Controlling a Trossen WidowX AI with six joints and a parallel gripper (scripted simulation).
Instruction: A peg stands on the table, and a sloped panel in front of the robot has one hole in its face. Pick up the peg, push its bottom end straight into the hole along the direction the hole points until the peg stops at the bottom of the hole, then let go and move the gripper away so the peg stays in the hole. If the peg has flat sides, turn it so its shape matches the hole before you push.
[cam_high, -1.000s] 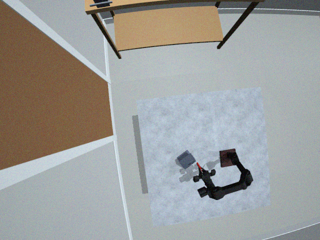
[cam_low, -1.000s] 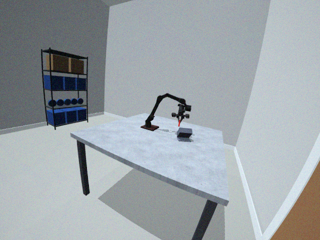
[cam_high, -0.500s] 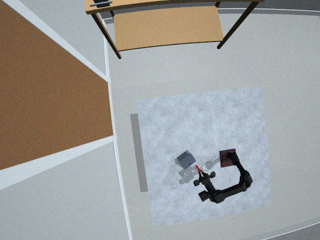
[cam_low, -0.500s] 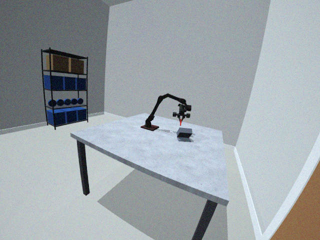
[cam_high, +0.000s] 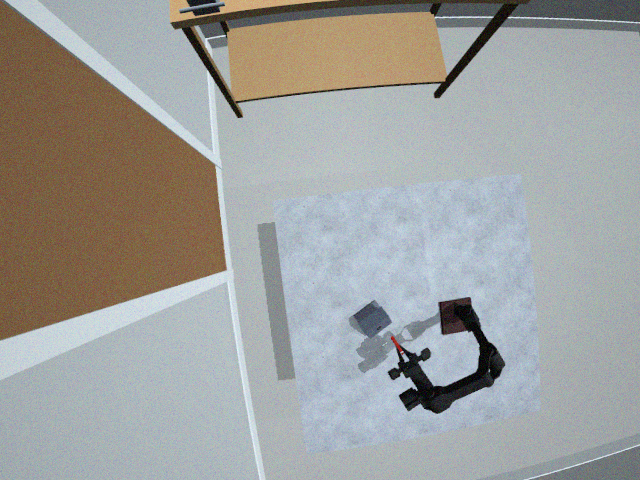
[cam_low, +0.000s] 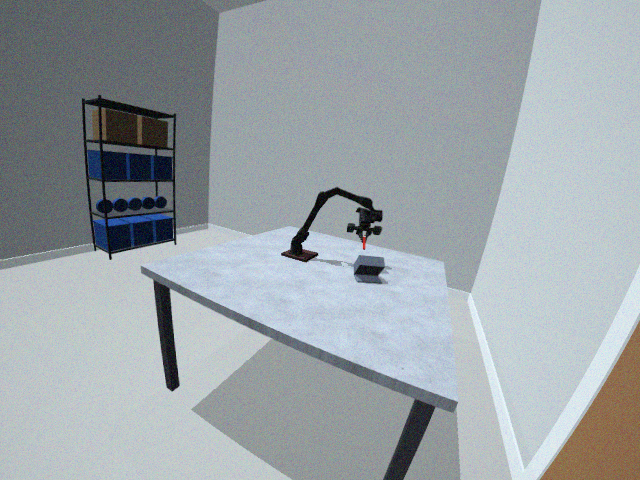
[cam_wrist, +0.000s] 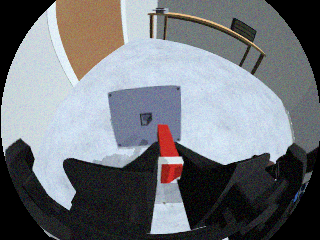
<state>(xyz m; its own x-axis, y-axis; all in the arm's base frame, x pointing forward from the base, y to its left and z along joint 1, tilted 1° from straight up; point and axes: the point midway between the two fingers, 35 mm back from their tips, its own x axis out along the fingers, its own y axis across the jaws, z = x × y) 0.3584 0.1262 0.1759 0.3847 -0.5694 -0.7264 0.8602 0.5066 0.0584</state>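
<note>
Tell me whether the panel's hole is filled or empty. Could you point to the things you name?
Empty: the wrist view shows the hole (cam_wrist: 145, 119) open and dark, while the red peg (cam_high: 396, 343) (cam_low: 364, 242) (cam_wrist: 167, 142) is in the gripper (cam_high: 400, 351) (cam_low: 364, 237) (cam_wrist: 164, 146).

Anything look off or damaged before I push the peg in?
Nothing looks damaged. The red peg is in the gripper, outside the hole. The sloped panel shows no visible break. Fine cracks would be too small to tell.
</note>
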